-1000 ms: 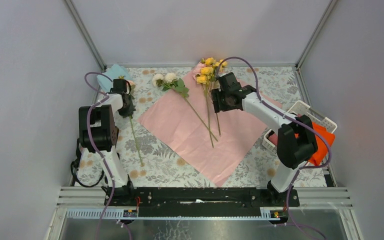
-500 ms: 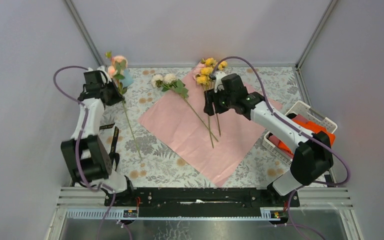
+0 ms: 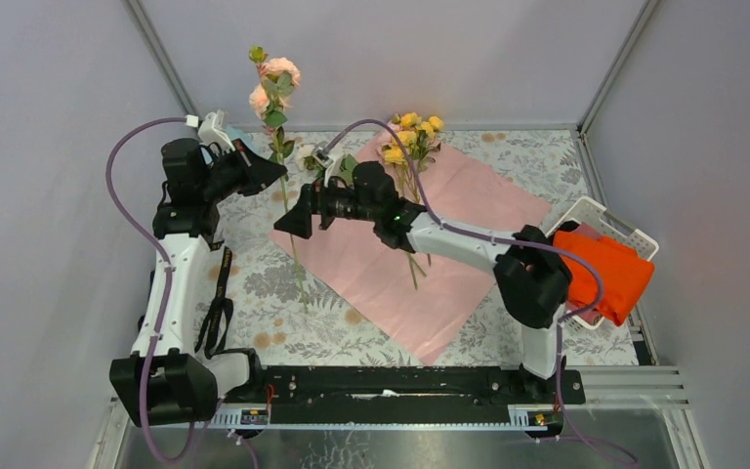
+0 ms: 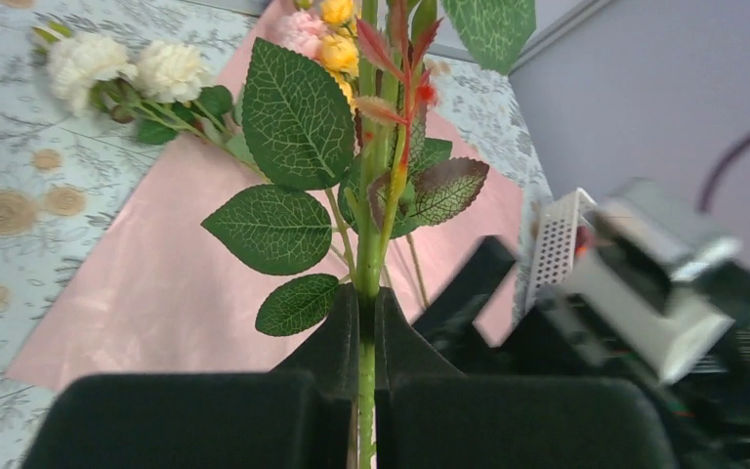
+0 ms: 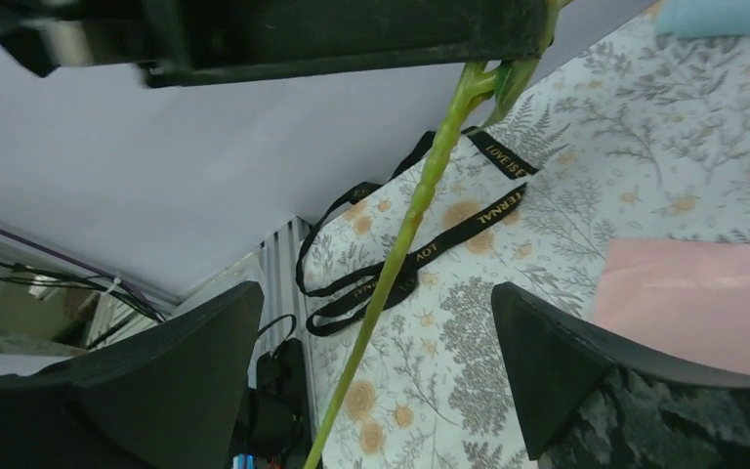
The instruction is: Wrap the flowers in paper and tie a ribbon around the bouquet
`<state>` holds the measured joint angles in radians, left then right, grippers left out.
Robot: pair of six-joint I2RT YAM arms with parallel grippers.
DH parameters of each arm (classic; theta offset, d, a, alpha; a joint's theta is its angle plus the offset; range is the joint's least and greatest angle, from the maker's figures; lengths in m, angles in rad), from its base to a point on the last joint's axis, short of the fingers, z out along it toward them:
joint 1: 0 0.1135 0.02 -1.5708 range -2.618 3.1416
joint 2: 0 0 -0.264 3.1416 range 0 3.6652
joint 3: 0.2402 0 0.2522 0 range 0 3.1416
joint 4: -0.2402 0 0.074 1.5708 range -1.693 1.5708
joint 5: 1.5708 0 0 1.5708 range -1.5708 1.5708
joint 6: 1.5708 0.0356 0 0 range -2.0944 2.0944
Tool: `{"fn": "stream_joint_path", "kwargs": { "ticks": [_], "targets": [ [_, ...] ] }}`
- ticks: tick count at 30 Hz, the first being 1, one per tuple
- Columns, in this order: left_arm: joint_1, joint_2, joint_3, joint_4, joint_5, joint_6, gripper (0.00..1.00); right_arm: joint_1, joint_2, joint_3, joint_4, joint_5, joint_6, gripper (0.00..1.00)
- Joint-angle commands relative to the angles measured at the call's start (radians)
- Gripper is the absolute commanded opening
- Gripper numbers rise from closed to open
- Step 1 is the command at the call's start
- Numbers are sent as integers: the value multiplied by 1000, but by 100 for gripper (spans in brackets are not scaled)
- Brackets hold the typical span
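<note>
My left gripper (image 3: 275, 173) is shut on the green stem (image 4: 369, 210) of a pink flower (image 3: 273, 83) and holds it upright above the table's back left. My right gripper (image 3: 293, 210) reaches left with its jaws open wide; the lower stem (image 5: 405, 234) hangs between the fingers and touches neither. The pale pink paper (image 3: 449, 210) lies flat mid-table. Yellow flowers (image 3: 410, 132) rest on its far corner, and white flowers (image 4: 122, 63) lie by its left corner. The black ribbon (image 3: 217, 303) is looped on the patterned tablecloth near the left arm, and it also shows as the ribbon (image 5: 430, 249) below the stem.
A white basket (image 3: 591, 210) with an orange cloth (image 3: 605, 274) stands at the right edge. A light blue cloth (image 5: 732, 15) lies at the back left corner. Grey walls close in three sides. Purple cables arch over both arms.
The left arm has lifted the pink flower off the table and stood it upright. The right arm left the yellow flowers, swung left to the hanging stem, and its jaws opened wider.
</note>
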<state>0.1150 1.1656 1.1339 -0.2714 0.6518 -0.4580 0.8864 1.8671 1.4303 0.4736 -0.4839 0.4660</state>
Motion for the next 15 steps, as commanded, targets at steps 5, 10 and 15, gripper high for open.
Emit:
{"fn": "stream_joint_path", "kwargs": {
  "ticks": [5,10,15],
  "targets": [
    [-19,-14,-22,108,78,-69,0,30,67,92,81,88,108,0],
    [-19,7,-14,21,2,58,98,-57,-51,-2,-145,205,21,0],
    [-19,45,-28,-107,-214,299,99,-259,-160,-90,-518,380,-166,0]
  ]
}}
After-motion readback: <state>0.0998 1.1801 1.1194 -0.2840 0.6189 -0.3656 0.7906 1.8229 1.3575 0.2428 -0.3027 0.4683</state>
